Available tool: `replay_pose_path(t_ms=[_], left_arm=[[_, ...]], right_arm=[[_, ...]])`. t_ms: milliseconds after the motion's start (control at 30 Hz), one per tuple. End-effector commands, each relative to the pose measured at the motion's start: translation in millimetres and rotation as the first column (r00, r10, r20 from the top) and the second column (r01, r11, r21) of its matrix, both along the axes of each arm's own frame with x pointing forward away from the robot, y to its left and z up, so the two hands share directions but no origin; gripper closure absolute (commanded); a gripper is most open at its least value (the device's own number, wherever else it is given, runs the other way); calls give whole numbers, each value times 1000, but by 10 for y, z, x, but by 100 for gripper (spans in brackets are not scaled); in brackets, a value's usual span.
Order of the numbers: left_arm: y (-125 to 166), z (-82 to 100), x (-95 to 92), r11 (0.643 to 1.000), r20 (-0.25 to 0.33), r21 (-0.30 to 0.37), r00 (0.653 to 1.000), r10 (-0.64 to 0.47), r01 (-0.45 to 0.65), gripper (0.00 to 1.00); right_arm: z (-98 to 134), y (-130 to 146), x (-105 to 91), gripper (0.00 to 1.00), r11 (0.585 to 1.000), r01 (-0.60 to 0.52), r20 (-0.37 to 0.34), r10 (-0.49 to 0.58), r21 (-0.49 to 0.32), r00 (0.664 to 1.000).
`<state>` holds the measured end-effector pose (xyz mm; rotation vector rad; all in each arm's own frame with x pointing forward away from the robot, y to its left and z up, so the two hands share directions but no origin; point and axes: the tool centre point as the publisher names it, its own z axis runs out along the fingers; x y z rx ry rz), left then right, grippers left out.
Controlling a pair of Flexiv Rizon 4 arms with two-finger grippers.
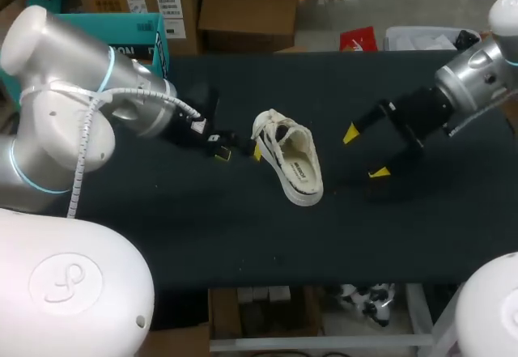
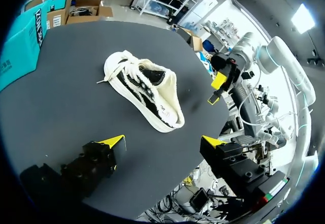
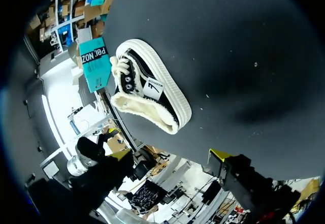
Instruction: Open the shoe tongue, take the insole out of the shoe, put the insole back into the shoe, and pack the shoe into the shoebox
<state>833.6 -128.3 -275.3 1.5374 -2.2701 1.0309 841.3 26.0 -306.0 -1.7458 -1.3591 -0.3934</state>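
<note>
**Shoe lies slantwise between my two open grippers, left one closer**

The white low-top shoe (image 1: 290, 161) rests near the middle of the dark table (image 1: 421, 235). Its long axis runs on a slant. The laced toe end (image 1: 271, 124) points toward the far edge and a little toward my left side. The heel end points toward the near edge and a little toward my right. The shoe stands upright on its sole. The pale sole edge faces my left arm, and the fleecy collar opening faces up. The laces are loose and tangled over the tongue, and I can see the insole.

My left gripper (image 1: 240, 153) is just beside the shoe at its laced end. Its fingers are spread and hold nothing, and the shoe lies ahead of them rather than between them. My right gripper (image 1: 364, 153) is on the other side with its fingers also wide apart and empty. A strip of bare table separates it from the shoe.

The left arm is therefore the nearer one, and it sits at the tongue end. I judge it best placed to begin opening the tongue.

A teal box (image 1: 133, 29) stands past the far left corner, well apart from the shoe.
</note>
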Motion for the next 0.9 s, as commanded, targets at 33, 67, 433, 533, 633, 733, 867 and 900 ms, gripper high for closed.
replay_pose_path(t_ms=[33, 67, 433, 533, 633, 733, 867, 900], left_arm=[[-309, -199, 19, 977, -67, 95, 978, 197, -190, 0], [-336, -208, 25, 970, -69, 117, 973, 221, -212, 0], [-498, -276, 329, 922, -181, 247, 921, 346, -298, 0], [-576, -343, 439, 907, -185, 285, 910, 371, -312, 0], [-674, -389, 531, 893, -188, 316, 902, 389, -320, 0], [-756, -419, 616, 881, -185, 343, 896, 405, -327, 0], [-813, -507, 658, 851, -171, 400, 885, 433, -339, 0], [-816, -524, 682, 845, -171, 411, 882, 439, -341, 0]], right_arm=[[98, -67, -20, 0, 996, -81, 93, 85, -48, 992], [102, -77, -17, 0, 993, -100, 101, 106, -67, 989], [144, -190, -159, 0, 934, -276, 223, 326, -228, 919], [131, -259, -208, 0, 912, -323, 253, 385, -253, 888], [112, -336, -257, 0, 884, -374, 286, 449, -280, 847], [80, -411, -287, 0, 853, -424, 302, 509, -306, 806], [38, -475, -291, 0, 802, -487, 311, 587, -344, 747], [26, -478, -283, 0, 793, -497, 308, 599, -351, 739]])
